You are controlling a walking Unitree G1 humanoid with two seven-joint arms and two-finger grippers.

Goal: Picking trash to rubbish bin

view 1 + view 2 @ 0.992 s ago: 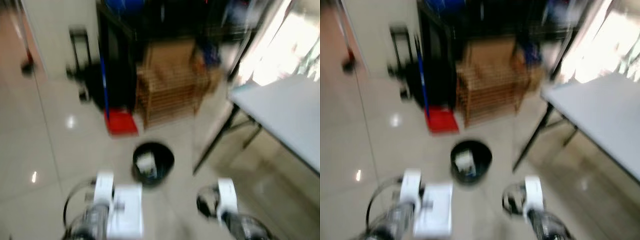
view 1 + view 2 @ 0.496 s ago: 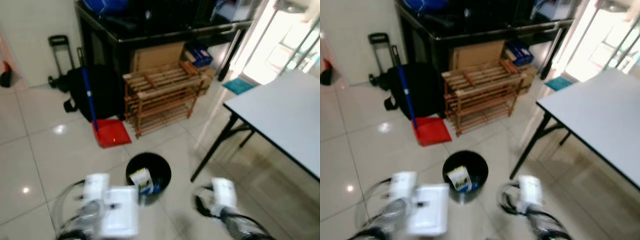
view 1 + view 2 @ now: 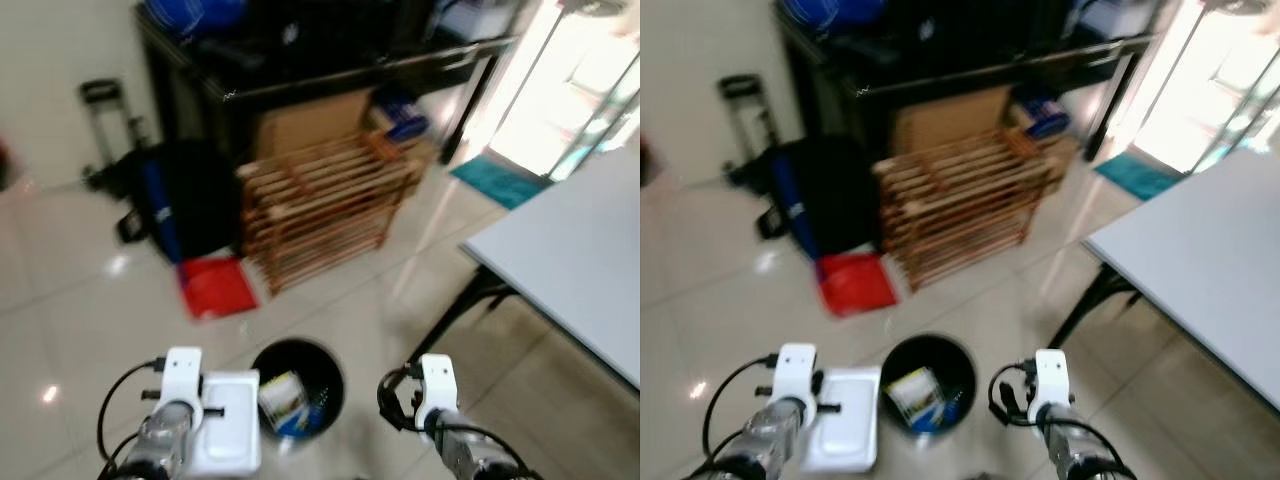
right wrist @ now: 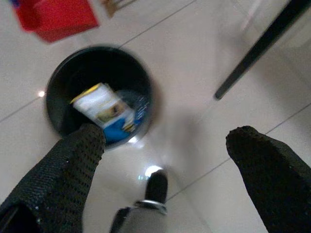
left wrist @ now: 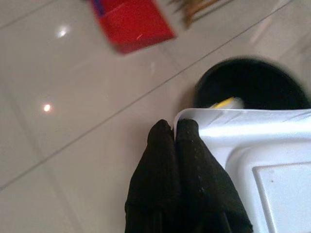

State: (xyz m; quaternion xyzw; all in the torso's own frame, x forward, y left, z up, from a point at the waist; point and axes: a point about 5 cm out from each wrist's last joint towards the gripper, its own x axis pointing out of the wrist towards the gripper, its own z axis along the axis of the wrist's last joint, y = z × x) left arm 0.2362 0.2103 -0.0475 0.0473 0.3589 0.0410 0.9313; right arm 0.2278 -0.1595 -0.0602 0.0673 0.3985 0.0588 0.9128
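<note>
Left gripper (image 5: 174, 130) is clamped on the rim of a white tray (image 5: 252, 160), its two fingers (image 5: 163, 160) pressed together over the tray's edge. From the head camera the tray (image 3: 228, 435) hangs just left of the bin (image 3: 297, 385), low over the tiled floor (image 3: 90, 320), nearly touching the bin's rim.

Right gripper (image 4: 165, 145) has its fingers (image 4: 73, 165) spread wide with nothing between them; it hovers right of the bin, above bare floor. In the head camera its white wrist (image 3: 436, 382) sits right of the bin, about as near to it as the left wrist (image 3: 181, 375) is on the other side.

Inside the black round bin (image 4: 99, 92) lies a carton (image 4: 104, 109), white and yellow with blue print, tilted against the wall.

Beyond the bin, to its left, a red dustpan (image 3: 215, 285) rests on the floor. Straight behind the bin stands a wooden slatted rack (image 3: 325, 205), with a cardboard sheet (image 3: 310, 120) leaning behind it under a dark table (image 3: 330, 60). Left of the rack is a black bag (image 3: 185, 195), and further left a folded trolley (image 3: 105, 130) by the wall. Right of the bin, a grey table (image 3: 575, 260) on black legs (image 3: 450, 315) reaches in from the side. The head views are slightly blurred.
</note>
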